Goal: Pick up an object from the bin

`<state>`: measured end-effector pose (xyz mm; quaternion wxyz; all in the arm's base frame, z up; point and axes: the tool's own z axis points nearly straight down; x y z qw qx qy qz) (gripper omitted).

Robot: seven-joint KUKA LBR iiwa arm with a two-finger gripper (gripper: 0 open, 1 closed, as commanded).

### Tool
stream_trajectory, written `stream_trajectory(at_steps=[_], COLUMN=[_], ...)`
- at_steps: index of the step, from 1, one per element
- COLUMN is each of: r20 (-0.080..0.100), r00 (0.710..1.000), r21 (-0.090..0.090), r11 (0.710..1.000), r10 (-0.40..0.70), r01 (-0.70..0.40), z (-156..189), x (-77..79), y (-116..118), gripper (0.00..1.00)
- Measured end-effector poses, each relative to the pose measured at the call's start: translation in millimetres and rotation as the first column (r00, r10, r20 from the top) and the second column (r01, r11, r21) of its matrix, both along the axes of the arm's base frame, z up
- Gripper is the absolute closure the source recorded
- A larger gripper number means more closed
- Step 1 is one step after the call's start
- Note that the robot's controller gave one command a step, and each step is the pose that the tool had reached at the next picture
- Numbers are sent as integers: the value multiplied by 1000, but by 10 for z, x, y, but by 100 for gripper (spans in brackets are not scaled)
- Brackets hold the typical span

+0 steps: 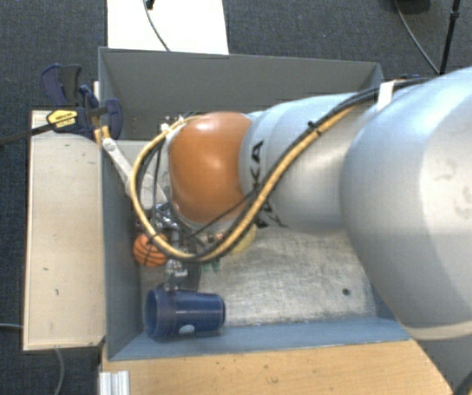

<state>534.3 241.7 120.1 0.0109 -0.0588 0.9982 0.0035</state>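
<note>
Orange and dome-shaped, the plastic wrist cover (207, 167) of the silver-grey robot arm (359, 179) sits low inside the grey metal bin (236, 81). Black and yellow cables (298, 146) loop round the cover.

The landmark for the rest is a dark blue plastic cup (183, 313), which lies on its side against the bin's near wall, close to the near left corner.

The gripper (174, 257) is just beyond the cup, farther into the bin and tucked beneath the orange cover. Its lowest metal part comes close to the cup's upper side, though I cannot tell whether the two touch. The cover and cables hide too much of the gripper to tell whether it is open or closed.

Beyond the cup and slightly left lies a small orange ball with dark seams (147, 251). It sits just beside the gripper and hard up against the bin's left wall.

Farther still from the cup, a flat white strip (119, 161) leans along that same wall — its lower end runs in behind the cables.
</note>
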Motion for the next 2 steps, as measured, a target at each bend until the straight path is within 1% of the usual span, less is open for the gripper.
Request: stream_trajectory(at_steps=[1,2], r20=[-10,-20], r00=[992,958], r21=[0,-4], r11=[992,958], r10=[-128,-285], r01=[128,285], z=[-184,-414], x=[229,516], y=[9,14], gripper=[0,100])
